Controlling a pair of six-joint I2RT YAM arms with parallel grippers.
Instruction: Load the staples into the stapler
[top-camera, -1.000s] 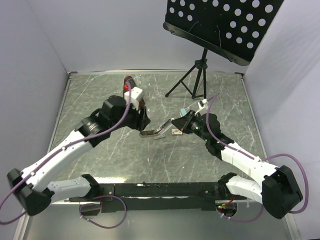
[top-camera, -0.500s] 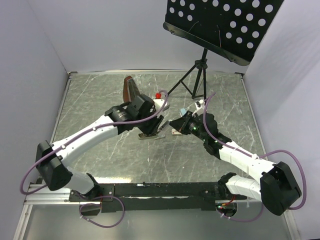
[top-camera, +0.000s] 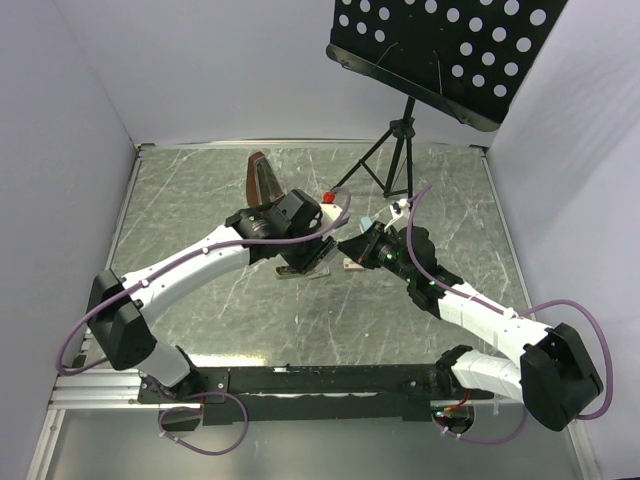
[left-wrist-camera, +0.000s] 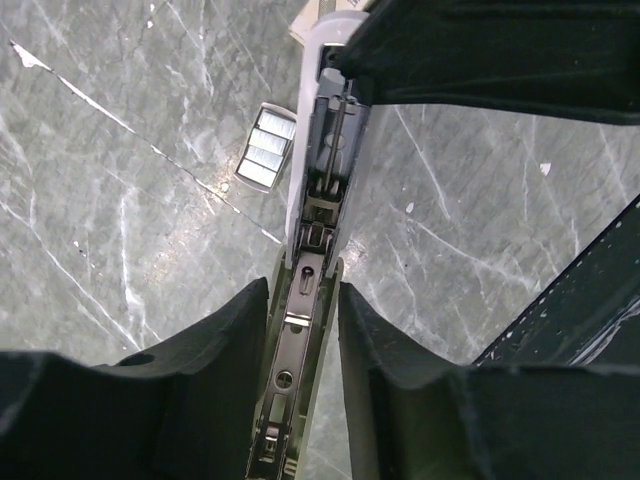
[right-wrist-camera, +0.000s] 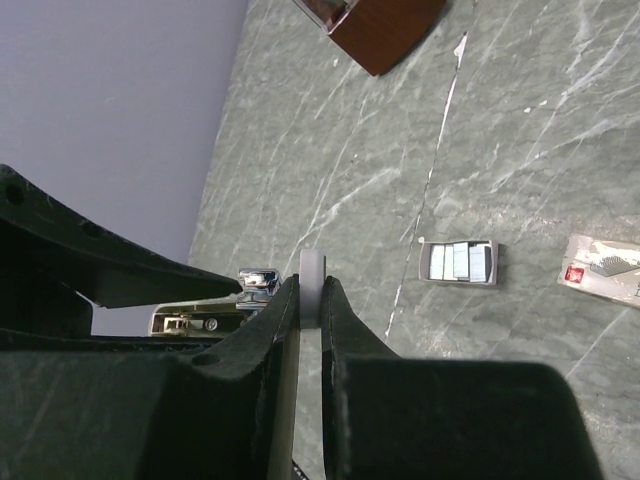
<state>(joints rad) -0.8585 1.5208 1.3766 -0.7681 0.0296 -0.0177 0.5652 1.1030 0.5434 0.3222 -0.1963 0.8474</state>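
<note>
The stapler (left-wrist-camera: 318, 215) is held open above the middle of the table, its metal channel (left-wrist-camera: 297, 330) bare. My left gripper (left-wrist-camera: 303, 300) is closing on the stapler's base, one finger on each side of the channel; in the top view it is at the table's middle (top-camera: 308, 256). My right gripper (right-wrist-camera: 311, 290) is shut on the stapler's pale grey lid (right-wrist-camera: 312, 270) and holds it raised; it also shows in the top view (top-camera: 352, 246). The staples (left-wrist-camera: 266, 160) are silvery strips in a small grey tray on the table below the stapler, also in the right wrist view (right-wrist-camera: 458, 262).
A cream box (right-wrist-camera: 600, 270) lies beside the tray, also in the top view (top-camera: 352, 265). A red-brown metronome (top-camera: 262, 180) stands at the back. A music stand's tripod (top-camera: 385, 160) is at the back right. A small grey-blue piece (top-camera: 366, 221) lies near my right gripper.
My left arm has swung its elbow inward and turned its wrist, and the gripper has slid right along the stapler. The right gripper has barely moved and keeps the lid.
</note>
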